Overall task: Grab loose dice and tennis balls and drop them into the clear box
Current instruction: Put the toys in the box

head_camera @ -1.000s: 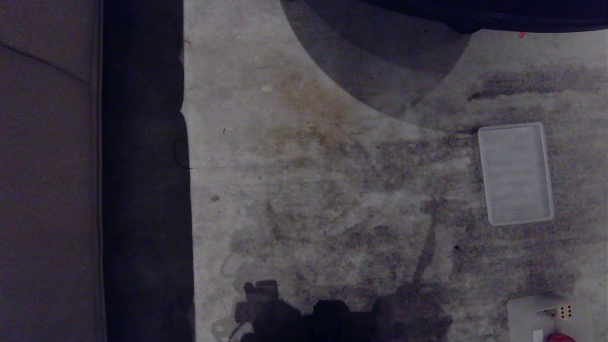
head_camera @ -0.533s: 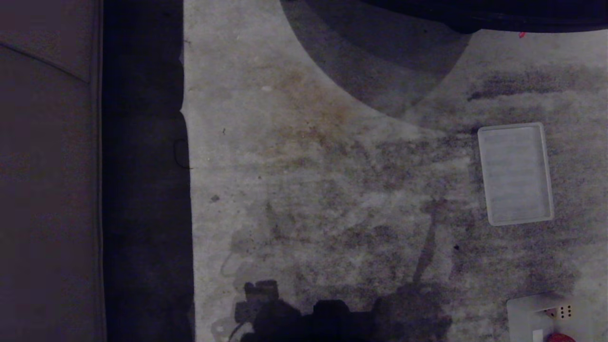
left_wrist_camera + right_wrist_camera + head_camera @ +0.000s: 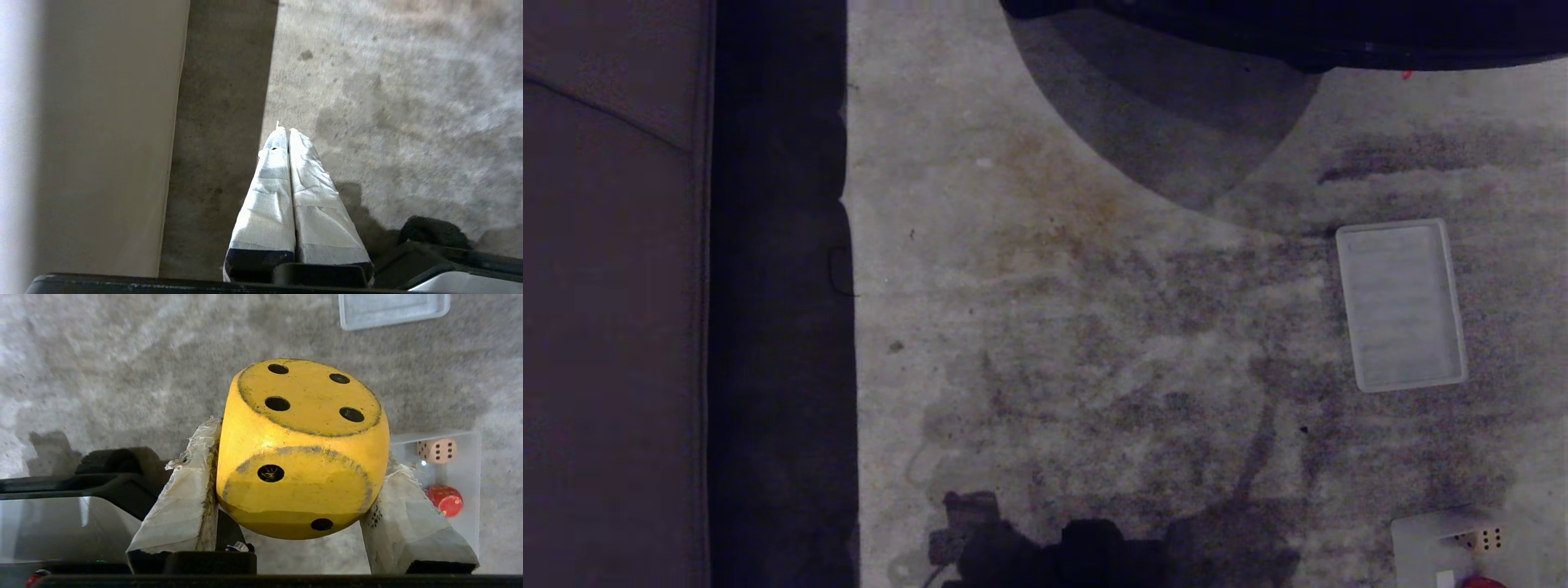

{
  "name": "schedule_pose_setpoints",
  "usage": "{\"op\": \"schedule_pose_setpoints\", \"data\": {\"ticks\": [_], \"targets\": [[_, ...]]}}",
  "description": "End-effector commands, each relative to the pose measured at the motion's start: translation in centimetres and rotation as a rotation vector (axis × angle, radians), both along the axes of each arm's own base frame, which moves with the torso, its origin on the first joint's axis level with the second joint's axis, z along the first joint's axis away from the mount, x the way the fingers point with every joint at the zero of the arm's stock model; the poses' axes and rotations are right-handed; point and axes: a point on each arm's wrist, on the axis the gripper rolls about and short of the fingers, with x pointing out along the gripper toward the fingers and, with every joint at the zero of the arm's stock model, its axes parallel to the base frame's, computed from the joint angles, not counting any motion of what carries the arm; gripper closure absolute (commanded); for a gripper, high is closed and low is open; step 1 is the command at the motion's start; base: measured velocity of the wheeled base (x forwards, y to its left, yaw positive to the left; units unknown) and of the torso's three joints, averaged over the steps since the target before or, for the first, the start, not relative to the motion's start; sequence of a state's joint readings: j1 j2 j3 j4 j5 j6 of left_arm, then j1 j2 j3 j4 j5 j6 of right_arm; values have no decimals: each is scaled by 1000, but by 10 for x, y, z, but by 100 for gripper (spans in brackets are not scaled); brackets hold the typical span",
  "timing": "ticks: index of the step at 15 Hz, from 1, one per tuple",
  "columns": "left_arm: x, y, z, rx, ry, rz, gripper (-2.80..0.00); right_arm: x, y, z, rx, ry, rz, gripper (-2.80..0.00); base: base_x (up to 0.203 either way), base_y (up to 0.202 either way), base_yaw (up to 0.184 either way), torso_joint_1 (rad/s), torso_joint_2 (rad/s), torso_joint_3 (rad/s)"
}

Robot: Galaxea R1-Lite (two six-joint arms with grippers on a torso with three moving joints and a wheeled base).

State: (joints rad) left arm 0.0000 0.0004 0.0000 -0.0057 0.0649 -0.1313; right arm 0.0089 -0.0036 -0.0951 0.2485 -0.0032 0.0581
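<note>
Yellow die [image 3: 300,449] in right hand [image 3: 300,498]

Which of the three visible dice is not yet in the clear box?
The yellow die, clamped in the right tool above the carpet. The beige die and the red die already lie inside the clear box.

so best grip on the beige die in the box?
Beige die sits in the clear box, apart from the red die. Probably come from above through the open top and pinch two opposite flat faces; the walls block side approaches.
</note>
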Motion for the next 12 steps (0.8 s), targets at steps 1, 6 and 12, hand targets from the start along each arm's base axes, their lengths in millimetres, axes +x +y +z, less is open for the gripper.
{"op": "schedule_pose_setpoints", "data": {"ticks": [1,6,12], "targets": [[0,0,0,-5,-1,1,0,0,0,0,0,5,0,0,0,0,0,3,1,190],[0,0,0,13,3,-3,0,0,0,0,0,5,0,0,0,0,0,3,3,205],[0,-1,-1,105,14,-31,0,0,0,0,0,5,0,0,0,0,0,2,1,203]]}}
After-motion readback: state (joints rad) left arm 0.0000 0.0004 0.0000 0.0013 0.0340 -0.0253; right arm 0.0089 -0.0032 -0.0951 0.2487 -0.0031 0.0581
